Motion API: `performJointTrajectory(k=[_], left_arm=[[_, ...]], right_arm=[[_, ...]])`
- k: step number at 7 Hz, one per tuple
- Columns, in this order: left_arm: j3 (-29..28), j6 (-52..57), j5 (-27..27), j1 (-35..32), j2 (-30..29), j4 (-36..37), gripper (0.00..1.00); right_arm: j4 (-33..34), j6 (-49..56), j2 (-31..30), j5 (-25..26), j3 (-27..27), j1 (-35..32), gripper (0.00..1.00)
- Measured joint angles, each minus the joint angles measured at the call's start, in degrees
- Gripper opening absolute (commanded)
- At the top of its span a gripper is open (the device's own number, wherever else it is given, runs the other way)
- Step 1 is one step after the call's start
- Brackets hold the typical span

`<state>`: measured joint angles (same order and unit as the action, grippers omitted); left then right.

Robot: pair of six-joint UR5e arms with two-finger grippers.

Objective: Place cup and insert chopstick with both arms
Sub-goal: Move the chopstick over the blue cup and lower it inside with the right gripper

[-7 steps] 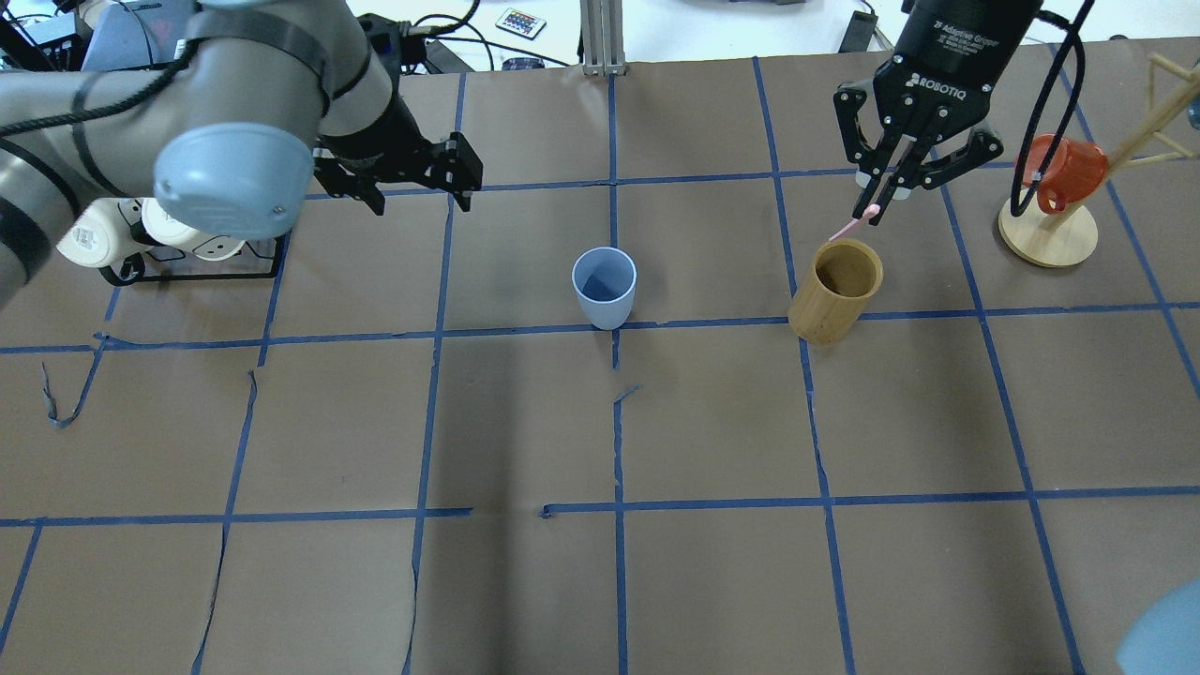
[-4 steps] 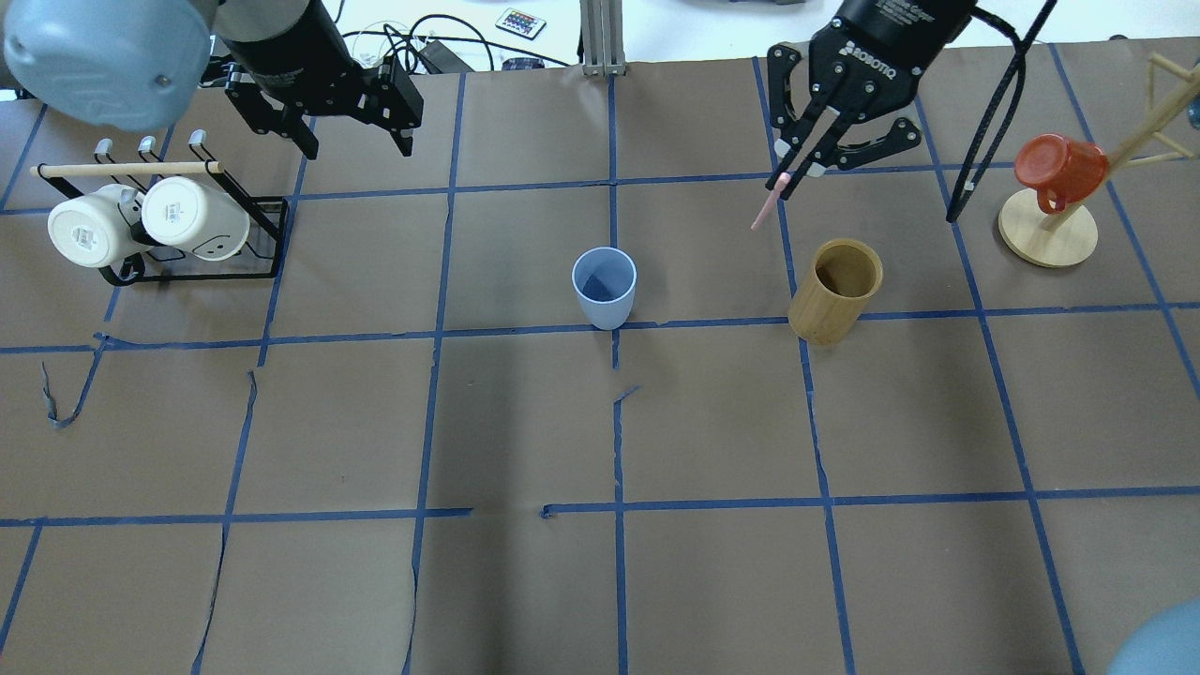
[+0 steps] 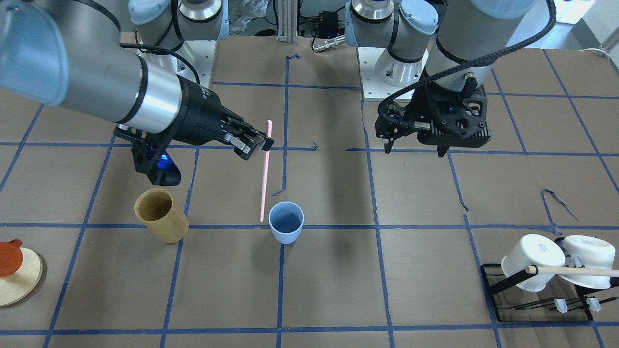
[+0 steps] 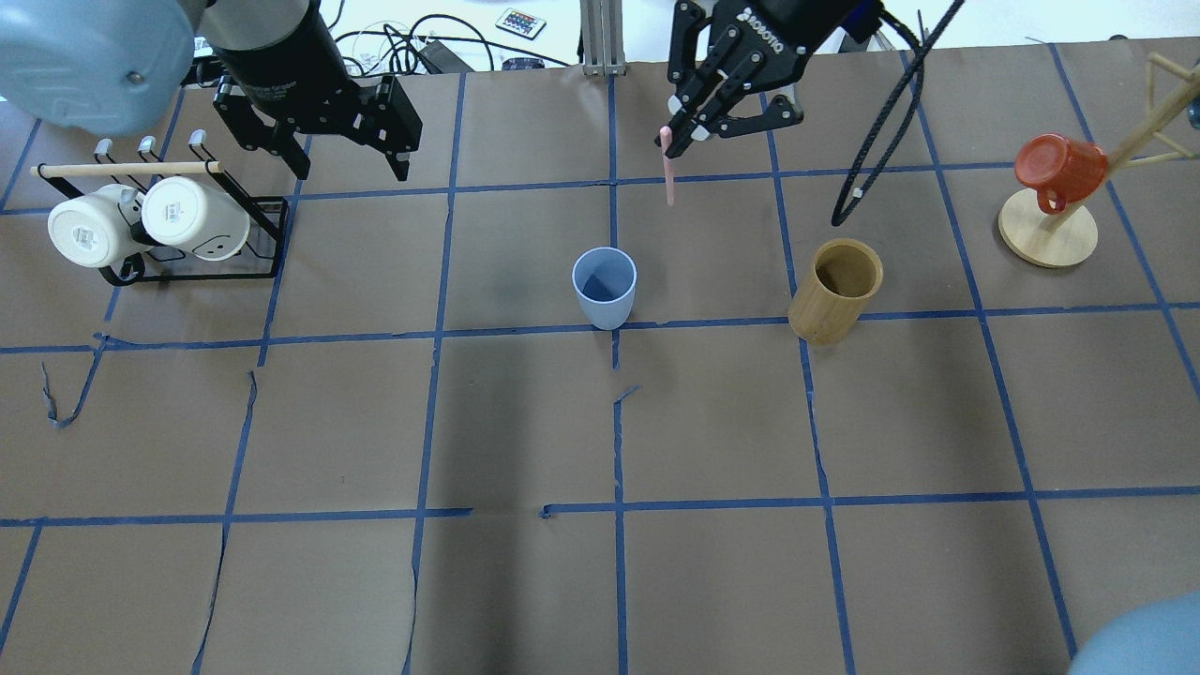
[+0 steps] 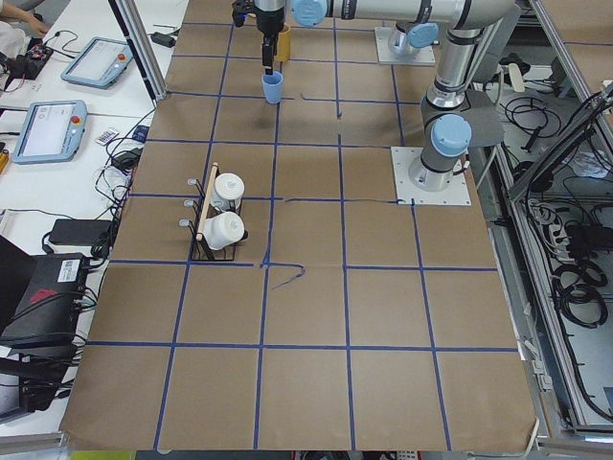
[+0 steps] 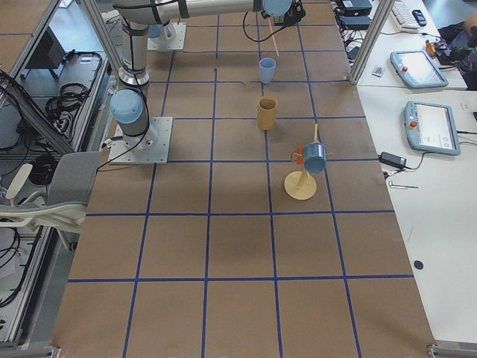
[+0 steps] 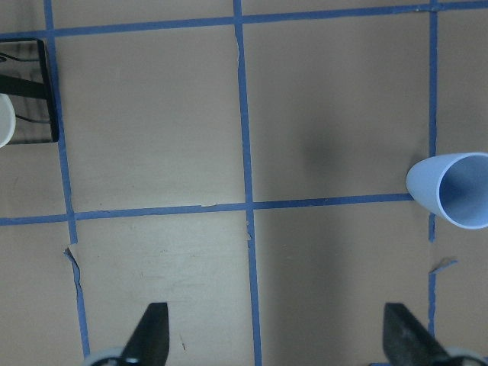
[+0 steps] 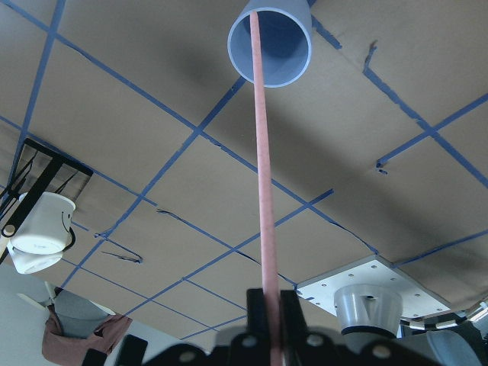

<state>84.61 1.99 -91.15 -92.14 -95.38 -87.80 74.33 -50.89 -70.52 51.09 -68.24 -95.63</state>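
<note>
The light blue cup (image 4: 604, 286) stands upright at the table's middle; it also shows in the front view (image 3: 286, 222) and at the right edge of the left wrist view (image 7: 454, 191). My right gripper (image 4: 677, 139) is shut on the top of the pink chopstick (image 4: 668, 178), which hangs nearly upright in the air. In the front view the stick (image 3: 264, 183) ends just beside the cup's rim, on the wooden cup's side. In the right wrist view the stick (image 8: 263, 191) points at the cup (image 8: 271, 38). My left gripper (image 4: 352, 169) is open and empty, high at the back left.
A tan wooden cup (image 4: 836, 291) stands right of the blue cup. A black rack (image 4: 262, 239) with two white mugs and a wooden rod stands at the far left. A red mug (image 4: 1059, 169) hangs on a wooden tree at the far right.
My right gripper has carried the chopstick left, from above the wooden cup to behind the blue cup. My left gripper drew back toward the far left and stays open.
</note>
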Motion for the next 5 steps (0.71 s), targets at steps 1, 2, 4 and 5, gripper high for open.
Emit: performJointTrajectory(k=[1,2,4,5], left_arm=[[0.7,0.4,0.0,0.2,1.1,0.1,1.0],[1.2,0.5,-0.1,0.1,1.7,0.1,1.0],[1.6,0.6,-0.2,0.1,2.1,0.0,1.0],[1.6,0.6,-0.3,0.0,2.1,0.1,1.0]], right_arm=[[2.5,-3.3,1.5,-1.5,-0.2,-1.3,0.0],[3.7,-4.8,2.5,-2.8,-0.5,-1.8,0.0],[4.2,-5.7,3.2,-3.6,-2.7,-2.0,0.0],[4.1,-6.3,3.3,-3.7,-3.5,-2.0,0.0]])
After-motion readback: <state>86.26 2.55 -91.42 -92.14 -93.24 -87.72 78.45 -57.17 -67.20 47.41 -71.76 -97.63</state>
